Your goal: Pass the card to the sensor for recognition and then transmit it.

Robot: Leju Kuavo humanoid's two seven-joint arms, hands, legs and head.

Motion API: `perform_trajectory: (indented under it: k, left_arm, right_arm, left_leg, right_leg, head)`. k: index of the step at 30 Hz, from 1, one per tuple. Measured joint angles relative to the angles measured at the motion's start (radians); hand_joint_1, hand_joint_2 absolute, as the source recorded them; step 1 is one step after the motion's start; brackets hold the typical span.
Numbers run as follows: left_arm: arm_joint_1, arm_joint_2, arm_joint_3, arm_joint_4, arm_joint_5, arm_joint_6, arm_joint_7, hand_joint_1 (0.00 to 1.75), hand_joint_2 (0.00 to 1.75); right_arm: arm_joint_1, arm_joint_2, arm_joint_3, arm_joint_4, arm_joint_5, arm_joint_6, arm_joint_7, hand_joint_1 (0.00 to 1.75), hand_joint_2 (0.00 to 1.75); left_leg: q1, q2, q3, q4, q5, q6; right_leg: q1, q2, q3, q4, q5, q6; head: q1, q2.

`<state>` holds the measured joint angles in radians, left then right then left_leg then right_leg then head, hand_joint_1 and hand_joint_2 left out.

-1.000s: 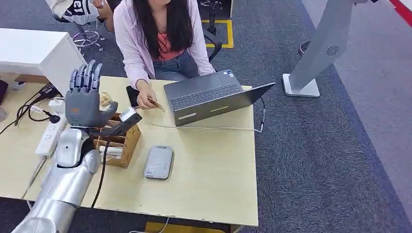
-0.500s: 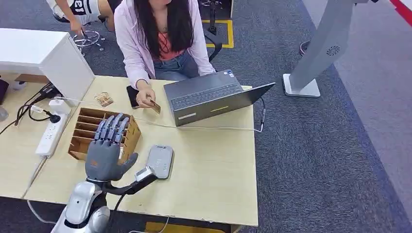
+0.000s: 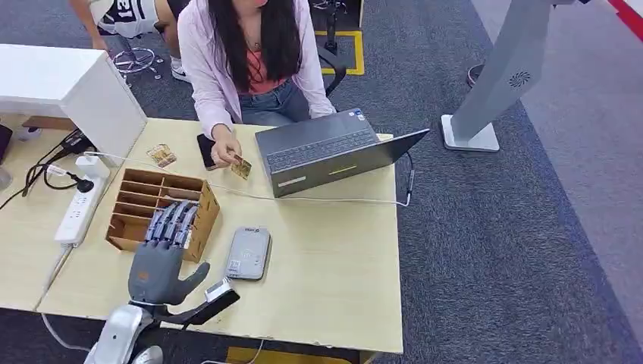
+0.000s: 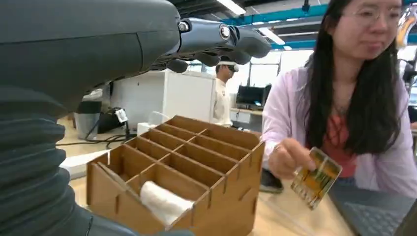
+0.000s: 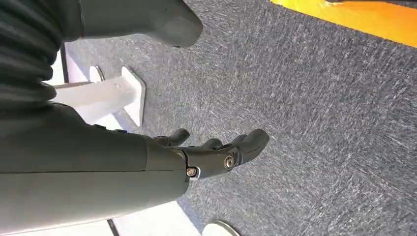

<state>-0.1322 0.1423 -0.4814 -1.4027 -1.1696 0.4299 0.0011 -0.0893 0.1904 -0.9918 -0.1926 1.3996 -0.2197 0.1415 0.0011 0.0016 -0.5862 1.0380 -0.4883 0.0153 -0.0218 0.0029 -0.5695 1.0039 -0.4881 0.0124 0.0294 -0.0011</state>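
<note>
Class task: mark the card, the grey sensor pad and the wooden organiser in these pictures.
card [image 4: 315, 178], left wrist view, middle of its face.
sensor pad [image 3: 248, 253], head view, centre of its top.
wooden organiser [image 3: 203, 218], head view, its right wall.

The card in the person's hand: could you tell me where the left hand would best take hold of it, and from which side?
Probably the free lower end of the card, which the person's hand pinches at its upper corner. It hangs tilted above the table, faces exposed, so the open left hand should come from the robot's side and pinch across both.
</note>
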Motion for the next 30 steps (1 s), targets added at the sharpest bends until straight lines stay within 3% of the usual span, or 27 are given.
perform_trajectory:
  k: [6, 19, 22, 26, 30]
  left_arm:
    - [0.032, 0.021, 0.015, -0.01, 0.006, -0.038, 0.035, 0.0, 1.75]
    - [0.051, 0.043, 0.042, -0.01, 0.005, -0.045, 0.037, 0.0, 1.75]
    - [0.054, 0.043, 0.049, -0.01, 0.0, -0.059, 0.063, 0.0, 1.75]
    - [0.055, 0.046, 0.094, -0.006, 0.056, -0.072, 0.089, 0.0, 1.75]
    - [0.048, 0.047, 0.174, 0.022, 0.091, -0.068, 0.068, 0.0, 1.75]
  right_arm:
    - [0.0, 0.0, -0.002, 0.0, 0.0, 0.0, 0.0, 0.0, 1.75]
    - [0.0, 0.0, -0.013, 0.0, 0.0, 0.0, 0.0, 0.0, 1.75]
    - [0.0, 0.0, -0.013, 0.0, 0.002, 0.0, 0.0, 0.0, 1.75]
    - [0.001, 0.0, -0.013, 0.0, 0.016, 0.005, 0.004, 0.0, 1.75]
    - [0.001, -0.001, -0.013, -0.001, 0.026, 0.011, 0.011, 0.0, 1.75]
  left_leg:
    - [0.0, 0.0, 0.0, 0.0, 0.0, 0.0]
    - [0.0, 0.0, 0.0, 0.0, 0.0, 0.0]
    - [0.0, 0.0, 0.0, 0.0, 0.0, 0.0]
    - [0.0, 0.0, 0.0, 0.0, 0.0, 0.0]
    - [0.0, 0.0, 0.001, 0.0, 0.0, 0.0]
  right_leg:
    - [0.0, 0.0, 0.0, 0.0, 0.0, 0.0]
    - [0.0, 0.0, 0.0, 0.0, 0.0, 0.0]
    - [0.0, 0.0, 0.0, 0.0, 0.0, 0.0]
    - [0.0, 0.0, 0.0, 0.0, 0.0, 0.0]
    - [0.0, 0.0, 0.0, 0.0, 0.0, 0.0]
  head:
    - [0.0, 0.0]
    - [0.0, 0.0]
    - [0.0, 0.0]
    - [0.0, 0.0]
    - [0.0, 0.0]
